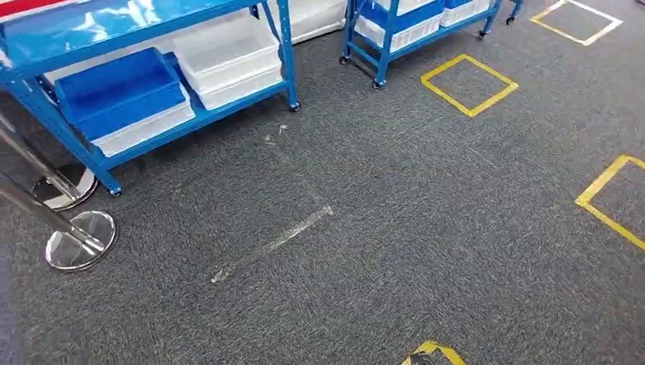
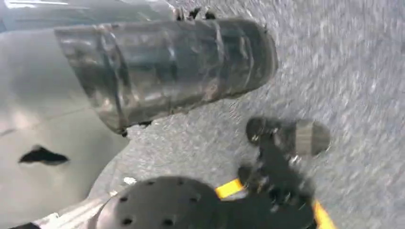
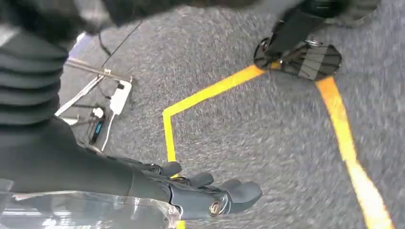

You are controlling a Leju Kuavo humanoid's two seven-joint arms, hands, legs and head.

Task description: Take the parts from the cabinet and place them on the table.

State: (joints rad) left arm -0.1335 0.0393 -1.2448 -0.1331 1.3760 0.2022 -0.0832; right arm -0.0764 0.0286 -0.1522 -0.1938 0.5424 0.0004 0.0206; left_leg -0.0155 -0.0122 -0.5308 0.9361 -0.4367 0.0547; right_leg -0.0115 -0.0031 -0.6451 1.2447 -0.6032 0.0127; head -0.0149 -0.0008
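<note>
My left hand (image 2: 43,143) is a pale grey mass close to the lens in the left wrist view. It holds nothing, its own dark cylindrical part (image 2: 167,67) in shiny clear wrap above the carpet. In the right wrist view my right hand (image 3: 191,191) hangs over the floor with its dark fingers (image 3: 239,193) stretched out. Clear plastic wrap covers part of my hand and arm; the thumb is hidden. In the head view a low blue rack (image 1: 46,122) at far left carries a blue bin (image 1: 118,91) and a white bin (image 1: 228,53).
A second blue wheeled rack (image 1: 384,38) stands at the back. Two chrome stanchion bases (image 1: 80,239) sit at the left edge. Yellow tape squares (image 1: 469,85) mark the grey carpet at right, with yellow lines (image 3: 210,90) under the right hand. A strip of worn tape (image 1: 274,243) crosses the middle.
</note>
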